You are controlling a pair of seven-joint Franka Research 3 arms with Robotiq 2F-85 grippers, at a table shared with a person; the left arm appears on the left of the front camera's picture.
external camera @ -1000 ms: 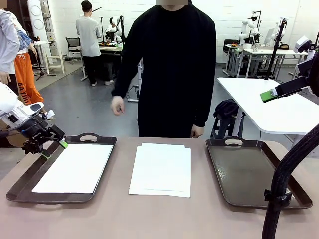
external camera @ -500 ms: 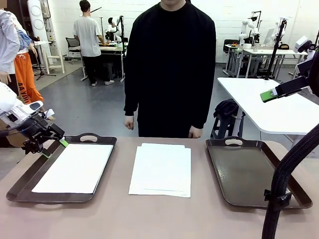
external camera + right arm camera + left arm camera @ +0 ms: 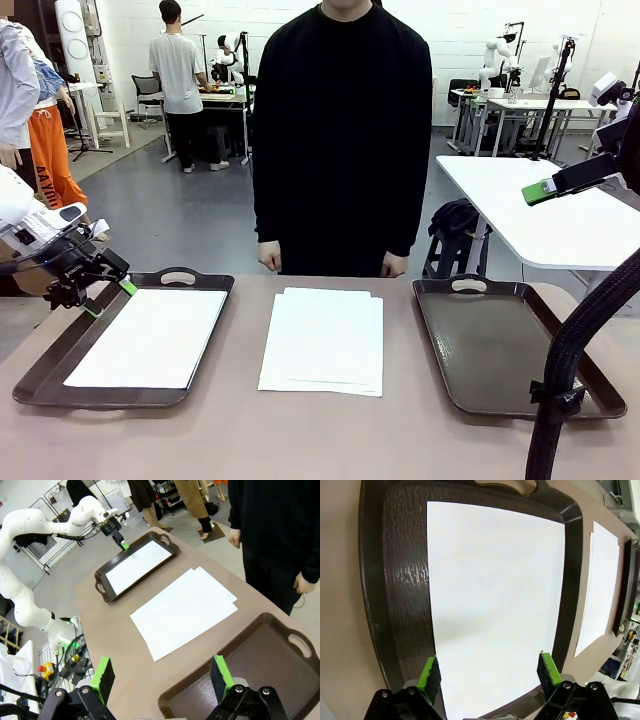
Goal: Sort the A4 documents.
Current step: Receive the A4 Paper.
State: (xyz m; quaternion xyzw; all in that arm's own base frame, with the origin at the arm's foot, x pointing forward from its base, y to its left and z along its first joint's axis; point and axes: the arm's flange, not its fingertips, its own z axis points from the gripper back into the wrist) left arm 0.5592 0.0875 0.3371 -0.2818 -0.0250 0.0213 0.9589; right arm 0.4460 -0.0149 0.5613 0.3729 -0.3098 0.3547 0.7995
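A loose stack of white A4 documents [image 3: 323,340] lies in the middle of the table, and the right wrist view shows the same stack [image 3: 185,610]. One more white sheet [image 3: 150,336] lies flat in the left dark brown tray [image 3: 45,365]. My left gripper [image 3: 110,299] hovers open over that tray's far left corner. In the left wrist view its green pads [image 3: 430,672] straddle the sheet [image 3: 495,595] from above, clear of it. High over the right tray [image 3: 260,665], my right gripper [image 3: 162,672] stands open and holds nothing.
The right tray [image 3: 500,345] has a bare floor. A person in black stands at the far edge behind the stack, hands [image 3: 268,257] hanging at the sides. A black cable hose [image 3: 565,350] crosses the front right. Bare tabletop runs between the trays and along the front.
The person's raised arm has dropped to the side and the person now stands square behind the stack. Neither arm nor any paper has moved.
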